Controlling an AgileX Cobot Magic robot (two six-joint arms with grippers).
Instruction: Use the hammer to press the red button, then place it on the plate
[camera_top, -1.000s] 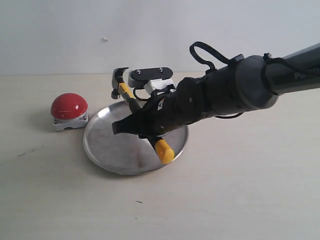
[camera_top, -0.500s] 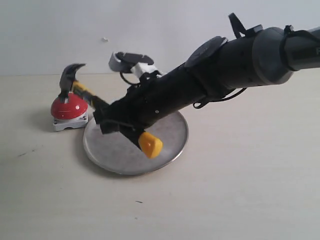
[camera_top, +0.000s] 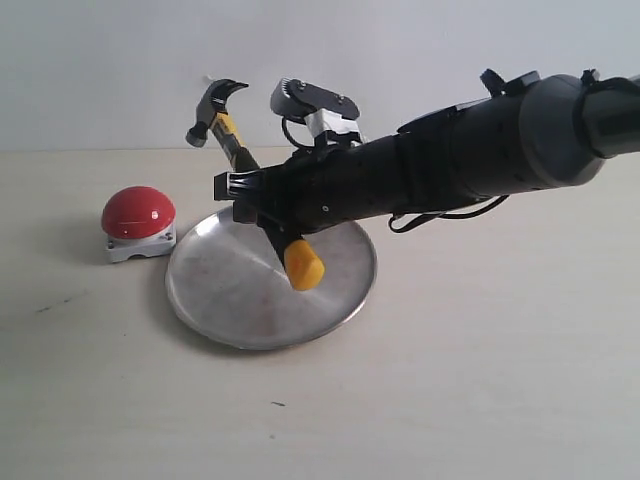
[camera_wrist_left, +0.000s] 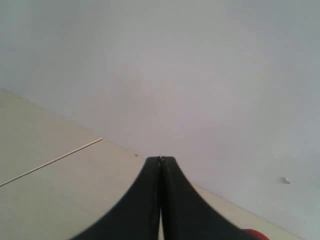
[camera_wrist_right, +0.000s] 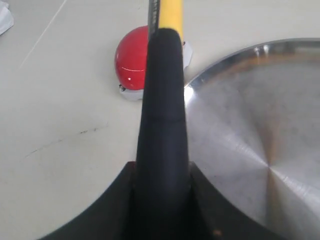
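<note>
Ok, so from the outside camera: the right gripper (camera_top: 258, 203) is reaching across to the left and clamping tight around the black handle of the hammer (camera_top: 234, 146). The hammer is sitting tilted in the air, with its dark head up high and its yellow end pointing down over the plate (camera_top: 215, 305). The red button (camera_top: 138, 212) is sitting on the table (camera_top: 480, 380) just beside the plate's left rim. The hammer head is hanging well above it, not touching.

Left wrist cam: the left gripper (camera_wrist_left: 160, 162) is hanging over the table by the wall with its jaws pressed fully together and nothing between them. A tiny sliver of red is peeking in at the edge of the shot.

Right wrist cam: you're looking straight down the hammer handle (camera_wrist_right: 162, 100), black grip first and then the yellow band. The jaws are hugging it from both sides. The button (camera_wrist_right: 131, 65) is showing beyond the handle, and the plate (camera_wrist_right: 250, 125) is lying next to it, shiny and bare.
</note>
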